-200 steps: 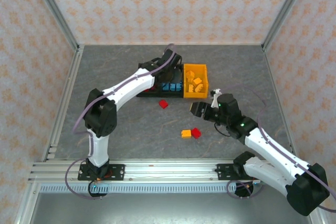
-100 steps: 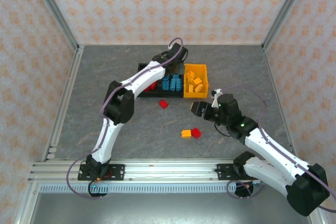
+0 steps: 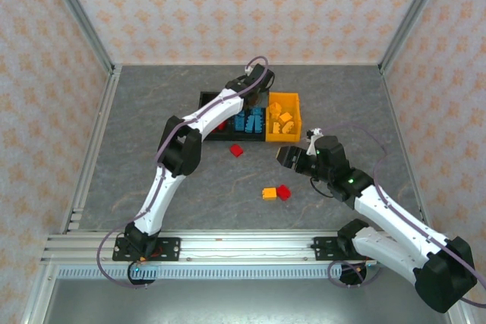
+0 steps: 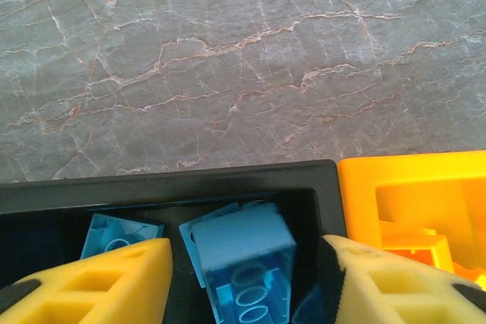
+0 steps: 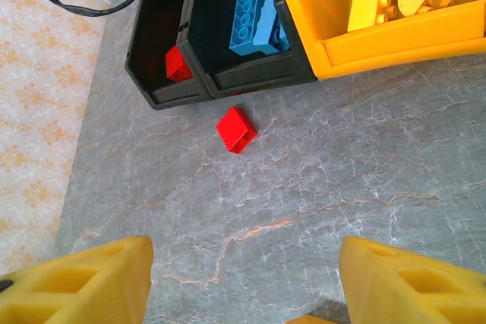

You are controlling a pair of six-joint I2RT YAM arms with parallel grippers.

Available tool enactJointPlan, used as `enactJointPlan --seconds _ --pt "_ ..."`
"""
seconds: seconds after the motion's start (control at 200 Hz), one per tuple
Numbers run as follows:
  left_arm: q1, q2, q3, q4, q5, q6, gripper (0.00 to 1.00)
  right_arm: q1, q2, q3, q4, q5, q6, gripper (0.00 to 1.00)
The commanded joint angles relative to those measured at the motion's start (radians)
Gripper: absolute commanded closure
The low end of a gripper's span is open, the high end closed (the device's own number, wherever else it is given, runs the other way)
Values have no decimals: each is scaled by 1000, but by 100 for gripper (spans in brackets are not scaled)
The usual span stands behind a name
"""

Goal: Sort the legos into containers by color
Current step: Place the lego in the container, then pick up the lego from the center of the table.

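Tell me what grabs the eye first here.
The orange bin at the right end of the row, bright against the grey table. Next, the left gripper, open above a blue brick in the middle black bin. A red brick lies loose just in front of the bins.

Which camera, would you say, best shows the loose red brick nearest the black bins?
Right wrist: the red brick is large, its edges clear, just before the black bins. Top external gives it as a small red speck.

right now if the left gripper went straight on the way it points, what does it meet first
Probably the blue lego between its jaws, in the middle black bin; depth is unclear.
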Motion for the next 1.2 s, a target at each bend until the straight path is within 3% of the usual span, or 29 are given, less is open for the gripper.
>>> enactJointPlan --seconds 0.0,0.15,0.531,0.711,0.836,0.956,1.191 --pt "6 -68 -21 -19 -13 -15 43 4 -14 15 1 30 0 34" --pt "2 -202 -145 17 1 -20 44 4 -14 31 -35 59 -19 33" --pt "-35 -676 -752 203 131 21 40 5 9 78 -118 79 -80 32" --pt "-99 -869 -1117 427 -22 -188 26 5 17 23 -32 67 -58 31" --pt "-137 -901 -1257 553 -86 -379 23 7 44 0 9 51 -43 32" --pt "-181 -868 -1265 536 -177 -490 17 9 37 0 4 63 -53 32" --pt "-191 -768 -1228 534 -200 -578 15 8 0 -20 -12 38 -68 31"
